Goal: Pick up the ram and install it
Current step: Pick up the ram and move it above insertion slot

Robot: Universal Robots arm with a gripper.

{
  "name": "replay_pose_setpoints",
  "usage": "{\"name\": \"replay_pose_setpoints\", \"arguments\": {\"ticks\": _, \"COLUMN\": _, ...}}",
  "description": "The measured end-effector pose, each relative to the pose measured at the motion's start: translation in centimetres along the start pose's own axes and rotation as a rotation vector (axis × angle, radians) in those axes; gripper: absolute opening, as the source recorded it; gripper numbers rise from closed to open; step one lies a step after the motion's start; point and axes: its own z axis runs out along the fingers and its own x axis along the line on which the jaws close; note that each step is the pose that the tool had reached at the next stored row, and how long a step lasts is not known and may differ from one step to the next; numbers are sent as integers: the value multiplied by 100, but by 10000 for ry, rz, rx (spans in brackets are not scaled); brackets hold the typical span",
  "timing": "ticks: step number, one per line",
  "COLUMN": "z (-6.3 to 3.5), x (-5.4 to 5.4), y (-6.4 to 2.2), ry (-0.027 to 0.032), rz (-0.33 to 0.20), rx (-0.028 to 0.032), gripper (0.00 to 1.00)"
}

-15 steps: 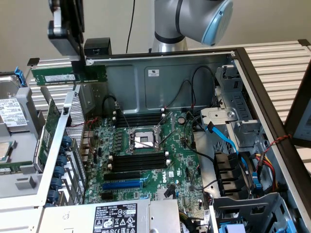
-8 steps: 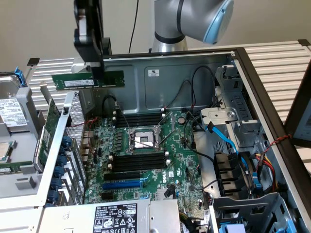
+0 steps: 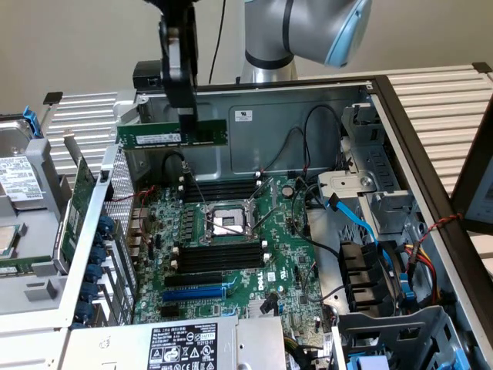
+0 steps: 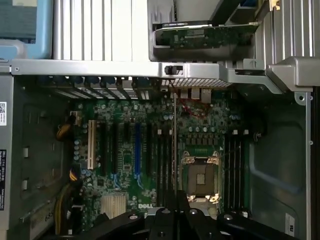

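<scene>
Now | gripper (image 3: 187, 117) clamped on ram (image 3: 158, 136) | up over mobo (image 3: 279, 231) | arm (image 3: 308, 31) cut off at frame top

A robotics lab or test bench for computer assembly is suggested: an opened computer case (image 3: 308, 116) with its motherboard (image 3: 231, 254) exposed is laid on a slatted metal table (image 3: 439, 89), and an industrial robot arm (image 3: 308, 23) is seen rising behind it. Loose parts — a hard drive (image 3: 17, 173) among them — are set beside the case, before a plain wall (image 3: 77, 38).
</scene>
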Motion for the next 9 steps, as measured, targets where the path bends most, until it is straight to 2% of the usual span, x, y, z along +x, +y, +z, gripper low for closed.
{"name": "replay_pose_setpoints", "arguments": {"ticks": 3, "z": 30, "x": -51, "y": -128, "ry": 58, "rz": 2, "rx": 2, "gripper": 13}}
{"name": "replay_pose_setpoints", "arguments": {"ticks": 5, "z": 45, "x": -88, "y": -196, "ry": 124, "rz": 4, "rx": 5, "gripper": 13}}
{"name": "replay_pose_setpoints", "arguments": {"ticks": 9, "z": 62, "x": -145, "y": -241, "ry": 379, "rz": 16, "rx": 30, "gripper": 13}}
